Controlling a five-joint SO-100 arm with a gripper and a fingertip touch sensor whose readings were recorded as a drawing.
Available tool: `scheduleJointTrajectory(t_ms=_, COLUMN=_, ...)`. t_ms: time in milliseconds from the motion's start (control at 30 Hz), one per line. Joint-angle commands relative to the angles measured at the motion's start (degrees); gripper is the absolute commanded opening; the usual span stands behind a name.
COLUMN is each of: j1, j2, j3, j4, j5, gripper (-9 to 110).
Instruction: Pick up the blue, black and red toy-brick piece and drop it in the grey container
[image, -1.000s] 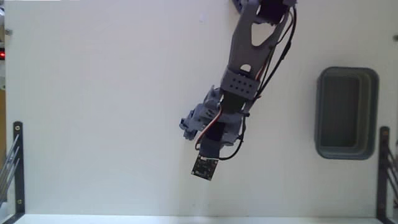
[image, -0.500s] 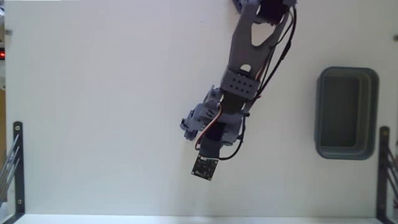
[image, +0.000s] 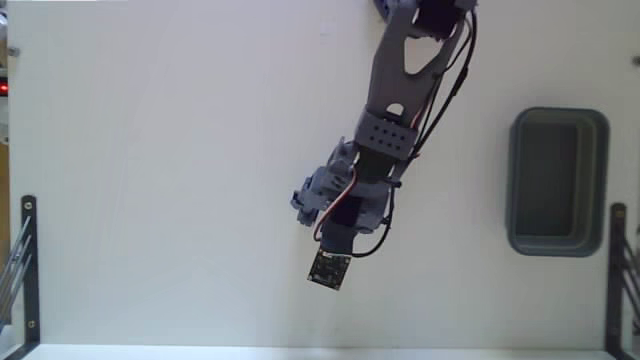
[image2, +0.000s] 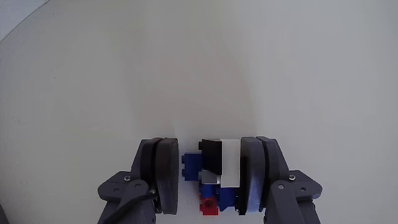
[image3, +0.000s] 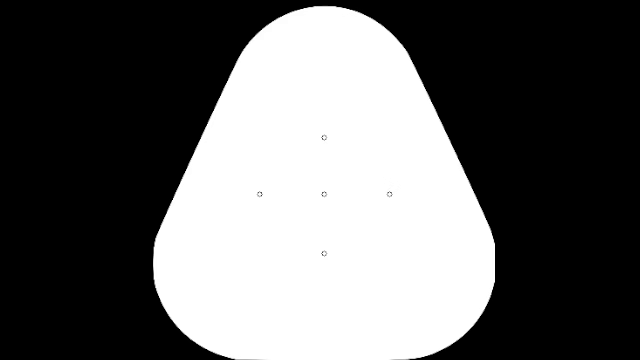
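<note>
In the wrist view the toy-brick piece, a small cluster of blue, black and red bricks with a white bit, sits between my two dark grey fingers. My gripper is shut on it, the right finger against the white bit and the left finger at the blue stud. In the fixed view the arm reaches down from the top to the table's lower middle and hides the brick piece. The grey container lies at the right edge of that view, far from the gripper, and looks empty.
The white table spreads to the left of the arm. Black metal brackets stand at the lower left and lower right edges. The wrist camera board hangs off the arm's end.
</note>
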Motion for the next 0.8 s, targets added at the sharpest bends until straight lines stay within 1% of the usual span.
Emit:
scheduleJointTrajectory(t_ms=0, j1=1.08, j2=1.85, j3=-0.36, j4=-0.79, j5=0.0, gripper=58)
scheduleJointTrajectory(t_ms=767, j1=1.08, j2=1.85, j3=-0.36, j4=-0.79, j5=0.0, gripper=51)
